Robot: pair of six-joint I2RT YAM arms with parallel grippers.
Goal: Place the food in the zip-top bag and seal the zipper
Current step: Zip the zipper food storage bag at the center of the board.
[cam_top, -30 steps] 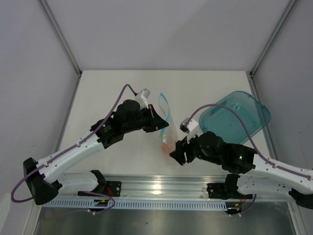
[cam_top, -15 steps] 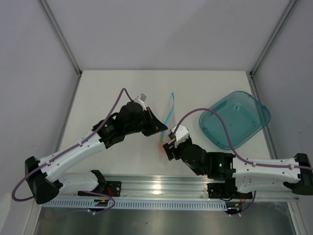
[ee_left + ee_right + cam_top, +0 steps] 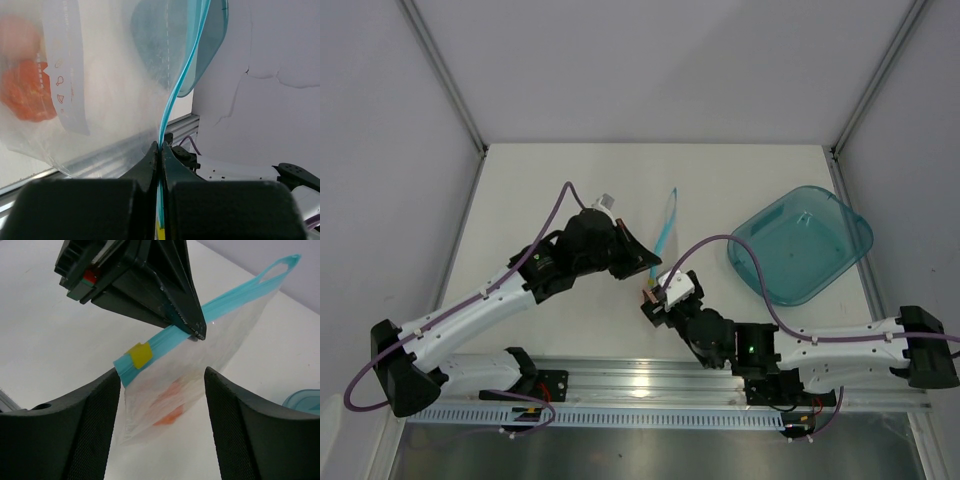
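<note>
**The zipper (image 3: 240,290) of the zip-top bag (image 3: 210,340) is pinched by the left gripper (image 3: 161,147), with the right gripper (image 3: 162,372) opened around the bag's near end.**

The bag is hung from its teal strip at mid-table (image 3: 540,190), and the yellow tab (image 3: 139,355) is seen just past the tip of the left jaws. Those jaws are closed tight on the strip alone. The right jaws are spread wide, one finger (image 3: 90,430) placed on each side of the tab end; whether either touches the plastic cannot be told. The orange-red food (image 3: 27,92) is seen inside the bag, low down. The teal tub (image 3: 800,245) is set well apart at the right.
</note>
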